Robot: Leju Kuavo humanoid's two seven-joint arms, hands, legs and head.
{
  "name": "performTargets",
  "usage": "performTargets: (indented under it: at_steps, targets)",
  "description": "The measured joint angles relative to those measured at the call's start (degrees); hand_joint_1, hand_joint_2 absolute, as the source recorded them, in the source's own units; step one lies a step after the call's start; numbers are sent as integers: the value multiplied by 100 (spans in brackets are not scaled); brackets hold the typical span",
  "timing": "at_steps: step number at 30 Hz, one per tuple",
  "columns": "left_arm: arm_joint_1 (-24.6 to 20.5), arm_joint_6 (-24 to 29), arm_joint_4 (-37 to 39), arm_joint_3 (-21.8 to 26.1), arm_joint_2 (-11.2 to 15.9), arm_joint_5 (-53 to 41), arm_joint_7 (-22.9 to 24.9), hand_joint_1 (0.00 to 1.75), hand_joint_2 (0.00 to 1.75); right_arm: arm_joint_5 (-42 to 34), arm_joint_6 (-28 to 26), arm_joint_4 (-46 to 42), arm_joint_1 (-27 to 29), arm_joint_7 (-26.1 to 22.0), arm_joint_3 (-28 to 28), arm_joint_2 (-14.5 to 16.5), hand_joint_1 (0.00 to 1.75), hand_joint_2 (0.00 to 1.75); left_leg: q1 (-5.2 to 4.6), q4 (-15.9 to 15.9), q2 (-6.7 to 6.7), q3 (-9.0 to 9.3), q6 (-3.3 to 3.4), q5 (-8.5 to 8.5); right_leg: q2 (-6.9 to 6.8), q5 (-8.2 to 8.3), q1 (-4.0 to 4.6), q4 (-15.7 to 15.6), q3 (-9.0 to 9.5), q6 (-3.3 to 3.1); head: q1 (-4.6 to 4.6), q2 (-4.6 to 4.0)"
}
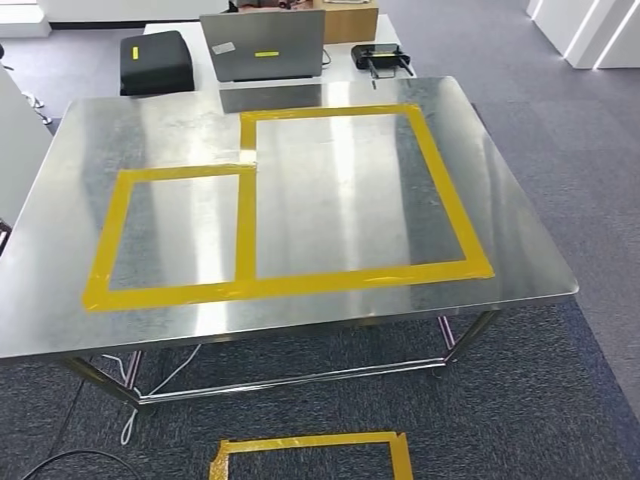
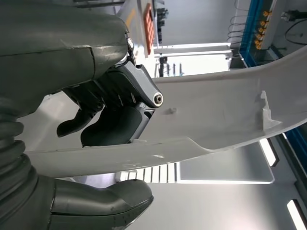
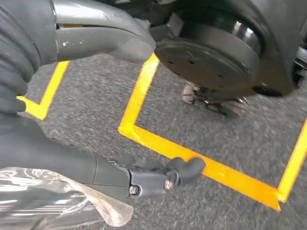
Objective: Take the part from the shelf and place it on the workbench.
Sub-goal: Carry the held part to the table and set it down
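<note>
Grey carpet runs under a steel worktop (image 1: 317, 290) marked with two yellow tape frames (image 1: 249, 225), a laptop (image 1: 264, 45) and a black case (image 1: 155, 62) on the desk past its far edge. My left hand (image 2: 108, 112) has its fingers and thumb wrapped round the long pale part (image 2: 224, 115), held off the worktop; my right hand (image 3: 145, 175) hangs over the taped floor, fingers loosely extended, holding nothing. Gripped at one end, I judge the long part could swing, clip the worktop's near edge, or twist loose and land outside the frames.
</note>
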Motion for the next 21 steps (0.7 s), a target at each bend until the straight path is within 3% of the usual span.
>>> performTargets:
  at_steps: [3,4,7,9,10,12,13,14,16,18,20,21]
  targets:
    - [-4,-4,4,-5,13,5,34,175,175,-5,1,3,25,4,1,4,0,175,-2,148,-4,54,-89,-8,-5,33,-33,-134,201,-61,6,0]
    - [-8,-4,5,-8,21,5,45,175,175,-14,0,1,24,10,-1,7,0,175,1,331,0,-25,-116,-49,-6,26,-56,-178,295,-80,-2,0]
    - [-6,-5,8,-13,42,1,59,175,175,-14,-8,2,14,28,-1,10,0,175,55,1186,8,-583,-207,-390,-9,-41,-94,-234,452,-105,-36,0]
    - [1,-14,12,-15,45,3,69,175,175,0,-16,8,10,20,0,11,0,175,97,1367,9,-852,-257,-504,-2,-118,-113,-234,546,-90,-38,0]
    - [1,-21,14,-16,46,9,77,175,175,9,-18,10,9,13,-1,11,0,175,116,1220,11,-879,-277,-379,5,-163,-127,-234,608,-69,-39,0]
    - [0,-35,16,-17,50,18,118,175,175,28,-19,12,7,7,-3,11,0,175,149,642,19,-778,-321,168,12,-262,-156,-235,720,-4,-39,0]
    - [-1,-44,24,-17,50,14,149,175,175,38,-20,13,3,5,-6,11,0,175,147,406,34,-747,-330,298,14,-307,-161,-226,768,35,-49,-1]
    - [2,-58,33,-17,51,8,179,175,175,52,-21,14,-4,4,-8,11,0,175,139,270,49,-732,-316,393,12,-350,-160,-219,779,76,-55,-1]
    - [6,-87,54,-16,52,-5,212,175,175,78,-19,19,-23,-13,-11,11,0,175,117,229,71,-748,-248,401,0,-425,-147,-218,805,129,-59,-2]
    - [-19,-99,63,-14,57,-15,243,175,175,83,-13,20,-36,-28,-9,11,0,175,122,205,67,-726,-211,527,-12,-445,-137,-250,830,54,-43,-2]
    - [-58,-104,77,-13,72,-69,327,175,175,63,-12,18,-42,-12,-4,11,0,175,122,190,60,-721,-194,524,-14,-431,-131,-290,855,-42,-42,-2]
    - [-72,-114,86,-13,83,-115,386,175,175,55,-12,17,-43,3,-1,11,0,175,119,188,58,-721,-180,514,-13,-435,-130,-312,866,-49,-42,-2]
